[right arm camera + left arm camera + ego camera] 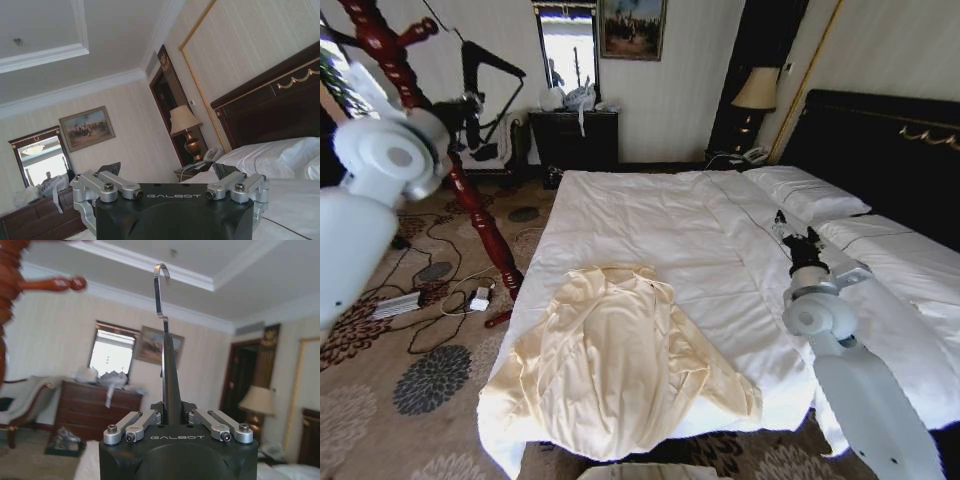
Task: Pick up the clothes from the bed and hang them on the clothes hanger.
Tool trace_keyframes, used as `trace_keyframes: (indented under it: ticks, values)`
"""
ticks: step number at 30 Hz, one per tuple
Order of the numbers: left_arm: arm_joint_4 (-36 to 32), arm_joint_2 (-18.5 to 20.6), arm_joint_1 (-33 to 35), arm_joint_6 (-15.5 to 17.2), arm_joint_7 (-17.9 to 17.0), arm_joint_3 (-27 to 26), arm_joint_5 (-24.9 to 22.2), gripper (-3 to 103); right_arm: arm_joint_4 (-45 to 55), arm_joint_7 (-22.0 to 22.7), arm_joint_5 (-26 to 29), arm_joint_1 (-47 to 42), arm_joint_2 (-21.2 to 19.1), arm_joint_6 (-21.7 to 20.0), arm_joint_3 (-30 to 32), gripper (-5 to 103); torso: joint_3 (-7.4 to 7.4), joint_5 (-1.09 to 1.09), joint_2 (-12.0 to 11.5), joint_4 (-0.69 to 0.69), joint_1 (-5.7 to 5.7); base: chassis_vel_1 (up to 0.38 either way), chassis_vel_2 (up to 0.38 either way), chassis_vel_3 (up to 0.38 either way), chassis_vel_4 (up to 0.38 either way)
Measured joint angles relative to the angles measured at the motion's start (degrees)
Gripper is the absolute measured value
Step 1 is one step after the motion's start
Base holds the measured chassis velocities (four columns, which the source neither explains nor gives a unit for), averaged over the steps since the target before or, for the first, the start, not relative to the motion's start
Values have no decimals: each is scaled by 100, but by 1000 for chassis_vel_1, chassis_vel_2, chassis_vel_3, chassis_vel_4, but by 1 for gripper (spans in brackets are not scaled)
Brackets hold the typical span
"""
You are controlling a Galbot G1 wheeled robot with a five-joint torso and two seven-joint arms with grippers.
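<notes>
The clothes (620, 360), a pale cream-yellow shirt, lie spread on the near left corner of the bed (650, 220), partly draped over its foot edge. My left gripper (455, 112) is raised at the left beside the coat stand, shut on one shoulder of the black clothes hanger (492, 62). In the left wrist view the hanger's black shoulder (171, 375) rises from between the closed jaws of my left gripper (172, 415), with the silver hook (160, 290) on top. My right gripper (795, 228) hovers low over the bed's right side, open and holding nothing; its black pads (110, 168) stand wide apart.
The red-brown coat stand (470, 195) rises left of the bed, one peg (52, 285) near the hanger's hook. Cables and a power strip (395, 303) lie on the patterned carpet. A dark dresser (575, 135), lamp (756, 90), pillows (810, 195) and headboard (880, 140) lie beyond.
</notes>
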Motion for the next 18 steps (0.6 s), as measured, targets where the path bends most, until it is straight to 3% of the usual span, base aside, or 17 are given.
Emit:
trace_keyframes:
  ticks: [4,9,12,15,18]
  values:
    - [-436,38,735,-124,223,-220,-61,18,-155,11,90,37,-156,112,-221,100,0,0,0,3,0,0,0,0,0]
    - [-693,-275,1402,-198,372,-233,-97,18,-300,-21,585,156,-286,169,-584,100,0,1,0,-4,0,0,0,0,0]
    - [-784,-424,1815,-219,503,-204,34,18,-471,-188,698,220,-319,231,-810,100,1,2,0,0,1,0,0,0,0]
    - [-875,-567,2501,-265,853,-215,486,18,-791,-493,894,407,-332,313,-1251,100,0,-1,0,-3,1,0,0,0,0]
    - [-953,-648,2975,-289,900,-353,707,18,-1045,-562,1016,670,-300,316,-1668,100,1,1,0,0,0,0,0,0,0]
